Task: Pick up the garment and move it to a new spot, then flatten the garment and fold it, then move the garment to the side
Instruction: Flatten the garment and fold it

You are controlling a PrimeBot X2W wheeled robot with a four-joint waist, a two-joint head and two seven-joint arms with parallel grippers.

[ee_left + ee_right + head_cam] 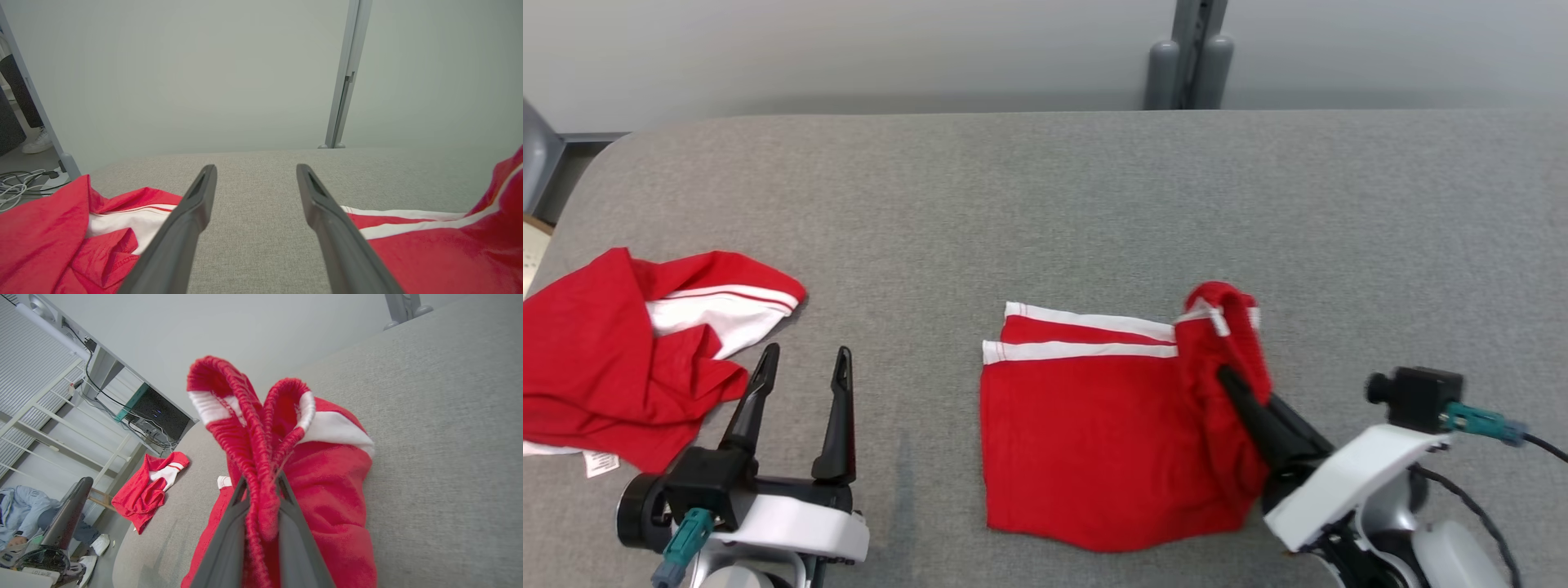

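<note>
Head view: the red garment (1094,441) with white stripes is laid near the middle of the grey table (1045,188), with its right edge raised and bunched. That edge is pinched between the closed fingers of the right gripper (1227,377). The left gripper (806,353) is held wide open, gripping nothing. A second red garment (605,359) is heaped at the left; the print on its white label (600,464) cannot be read.

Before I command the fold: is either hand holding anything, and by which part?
The right hand is shut on the folded red garment, pinching its bunched ribbed edge at the right end. The left hand is open and holds nothing.
</note>
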